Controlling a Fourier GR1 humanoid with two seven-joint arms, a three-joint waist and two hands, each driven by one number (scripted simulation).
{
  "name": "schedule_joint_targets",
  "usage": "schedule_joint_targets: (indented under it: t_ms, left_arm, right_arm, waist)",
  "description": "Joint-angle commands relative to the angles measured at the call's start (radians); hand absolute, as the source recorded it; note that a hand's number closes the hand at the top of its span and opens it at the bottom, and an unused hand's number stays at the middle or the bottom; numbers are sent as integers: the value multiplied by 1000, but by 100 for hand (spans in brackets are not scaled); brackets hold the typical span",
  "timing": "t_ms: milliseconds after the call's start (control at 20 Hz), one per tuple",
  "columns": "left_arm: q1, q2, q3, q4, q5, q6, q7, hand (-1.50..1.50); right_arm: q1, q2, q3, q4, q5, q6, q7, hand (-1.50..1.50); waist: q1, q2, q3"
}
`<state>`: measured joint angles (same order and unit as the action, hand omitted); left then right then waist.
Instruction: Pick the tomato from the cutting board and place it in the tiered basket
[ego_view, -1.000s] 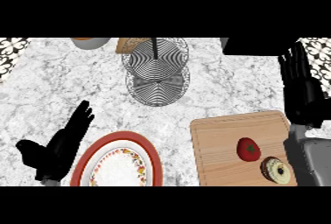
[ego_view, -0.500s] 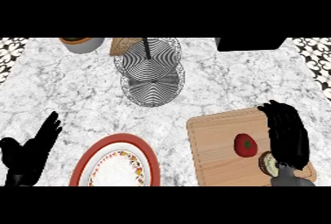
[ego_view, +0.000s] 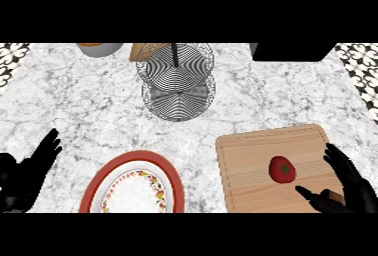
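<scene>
A red tomato (ego_view: 282, 168) lies on the wooden cutting board (ego_view: 251, 165) at the lower right. My right hand (ego_view: 351, 186) sits at the board's right edge, fingers spread and open, thumb just below and right of the tomato, not touching it. The wire tiered basket (ego_view: 177, 80) stands at the top centre with its black centre post upright. My left hand (ego_view: 26, 172) rests open at the lower left edge, fingers up.
A red-rimmed plate (ego_view: 136, 184) lies at the bottom centre, left of the board. A grey bowl (ego_view: 100, 48) and a wooden item (ego_view: 144, 51) sit at the back left, a black block (ego_view: 291, 51) at the back right.
My right hand has come down and back from beside the board's far right corner to its near right edge by the tomato. My left hand has sunk toward the lower left corner.
</scene>
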<state>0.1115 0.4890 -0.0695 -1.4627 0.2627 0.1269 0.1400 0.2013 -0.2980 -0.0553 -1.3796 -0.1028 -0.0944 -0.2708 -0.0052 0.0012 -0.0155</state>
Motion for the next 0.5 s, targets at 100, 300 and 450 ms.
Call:
schedule_joint_targets:
  t_ms: [100, 300, 450]
  left_arm:
    - [-15, 7, 17, 30, 1, -23, -3, 0]
    - [-45, -32, -3, 84, -28, -22, -15, 0]
    - [-60, 6, 68, 138, -5, -93, -49, 0]
  right_arm:
    - [21, -186, 89, -102, 80, 136, 271, -150]
    - [-61, -252, 100, -199, 21, 261, 442, -150]
    - [-144, -220, 98, -205, 27, 254, 554, -150]
  waist:
    - [6, -2, 13]
    - [3, -2, 14]
    - [8, -1, 15]
